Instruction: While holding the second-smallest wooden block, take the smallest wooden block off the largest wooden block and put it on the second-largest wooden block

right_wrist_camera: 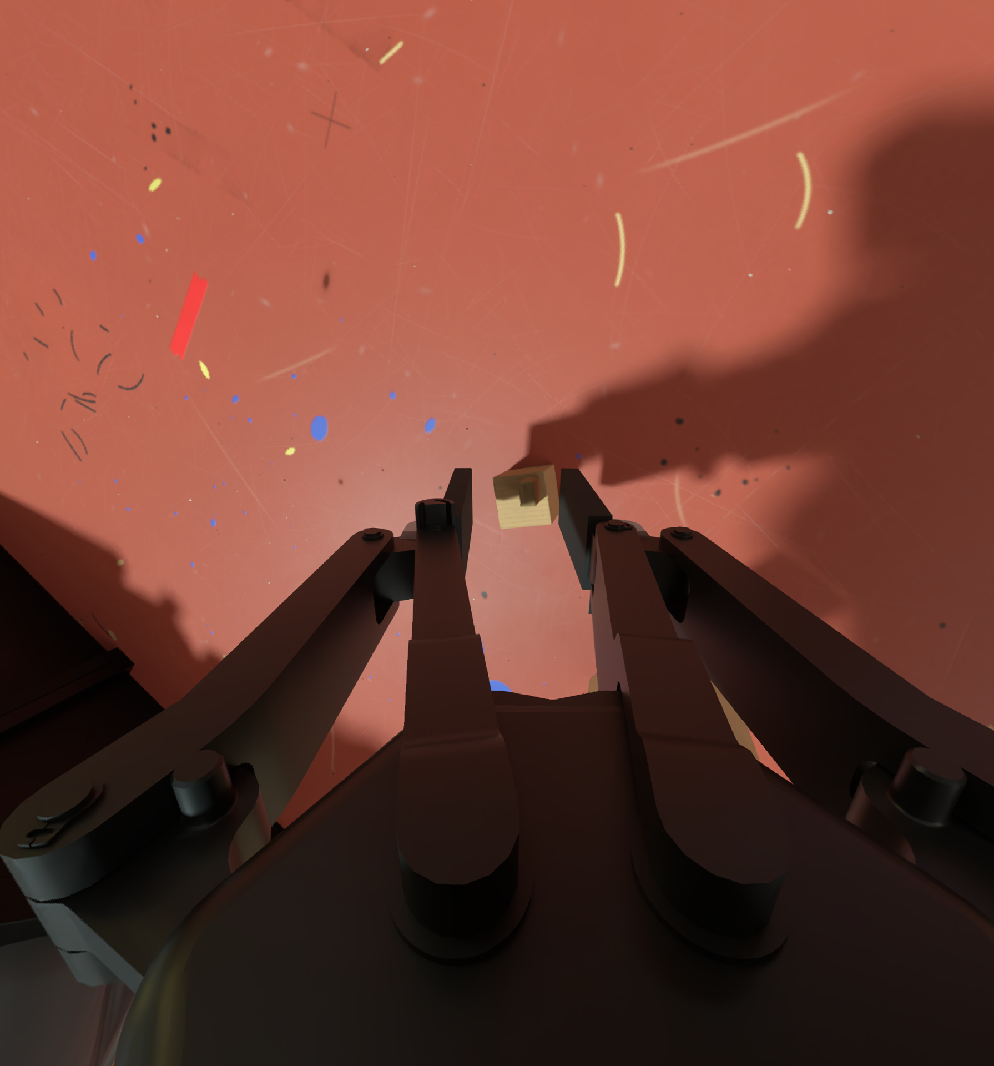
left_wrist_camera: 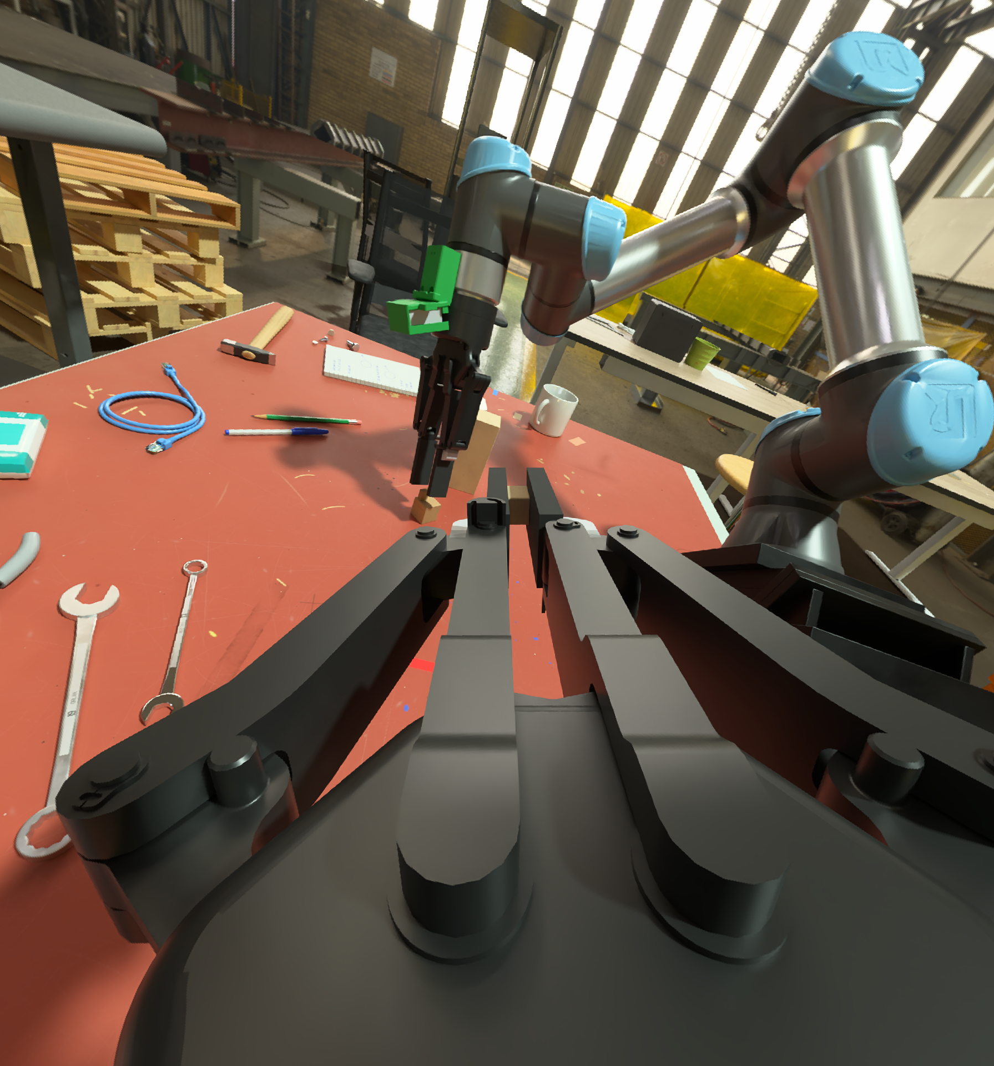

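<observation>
The left gripper (left_wrist_camera: 516, 490) was clamped on a small wooden block (left_wrist_camera: 518, 500), its two flat black pads pressed to the block's opposite faces; the block was a pale tan cube with a dull, matte grain, held clear above the red table (left_wrist_camera: 252, 548). Just beyond it the right gripper (left_wrist_camera: 432, 481) hung nose-down over the table, its dark jointed fingers (left_wrist_camera: 423, 461) nearly together but closed on nothing I could make out; beneath its tips sat a stepped pair of blocks, a tiny cube (left_wrist_camera: 423, 494) perched on a slightly larger light-wood cube (left_wrist_camera: 425, 510), both resting on the tabletop. Behind those fingers stood a tall, plank-like wooden block (left_wrist_camera: 477, 453), upright and smooth-sided, paler on its top face.

In the right wrist view the right gripper (right_wrist_camera: 516, 496) stood parted, the stepped block (right_wrist_camera: 525, 496) lying between the pads with a gap on each side; its square top showed the smaller cube as a darker, shaded square near the centre. The table (right_wrist_camera: 367, 231) was scuffed and scratched, flecked with blue and yellow paint spots, a red strip of tape (right_wrist_camera: 189, 316) and curved pale shavings.

Farther out lay two bright steel spanners (left_wrist_camera: 73, 692); a coiled blue cable (left_wrist_camera: 154, 412); a pen (left_wrist_camera: 278, 431) and a green pencil (left_wrist_camera: 307, 419); a hammer with a wooden handle (left_wrist_camera: 258, 340); a white notepad (left_wrist_camera: 370, 369); a glossy white mug (left_wrist_camera: 553, 408); a teal and white box (left_wrist_camera: 1, 443).
</observation>
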Robot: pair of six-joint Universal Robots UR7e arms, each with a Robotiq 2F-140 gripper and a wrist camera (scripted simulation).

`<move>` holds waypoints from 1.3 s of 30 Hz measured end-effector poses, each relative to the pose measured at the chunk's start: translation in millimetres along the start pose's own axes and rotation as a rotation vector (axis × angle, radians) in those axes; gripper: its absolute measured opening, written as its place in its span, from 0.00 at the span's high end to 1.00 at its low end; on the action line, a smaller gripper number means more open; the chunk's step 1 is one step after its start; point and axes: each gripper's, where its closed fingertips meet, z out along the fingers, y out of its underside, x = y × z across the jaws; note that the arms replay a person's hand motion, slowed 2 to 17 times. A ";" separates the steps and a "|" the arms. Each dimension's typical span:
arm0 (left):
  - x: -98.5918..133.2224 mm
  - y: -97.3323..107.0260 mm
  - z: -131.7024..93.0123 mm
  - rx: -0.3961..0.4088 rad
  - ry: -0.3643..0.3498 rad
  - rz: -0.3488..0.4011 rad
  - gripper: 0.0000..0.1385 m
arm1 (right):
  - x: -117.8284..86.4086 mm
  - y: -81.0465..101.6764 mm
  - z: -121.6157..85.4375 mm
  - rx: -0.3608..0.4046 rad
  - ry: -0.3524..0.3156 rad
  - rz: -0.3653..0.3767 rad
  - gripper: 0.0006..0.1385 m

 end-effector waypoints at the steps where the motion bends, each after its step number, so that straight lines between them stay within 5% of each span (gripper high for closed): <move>1: -1.1 0.0 0.5 -0.001 -0.004 -0.001 0.93 | 1.6 1.2 -1.9 0.004 0.008 0.009 0.70; 11: -14.6 3.7 5.0 -0.023 -0.065 -0.019 0.93 | 8.3 13.7 -25.1 0.054 0.106 0.059 0.68; 25: -34.4 12.5 17.5 -0.107 -0.212 0.016 0.93 | 20.1 24.6 -74.9 0.143 0.389 0.118 0.67; 39: -59.3 15.8 31.8 -0.188 -0.449 0.104 0.93 | 4.2 -6.1 -134.6 0.360 0.658 0.005 0.66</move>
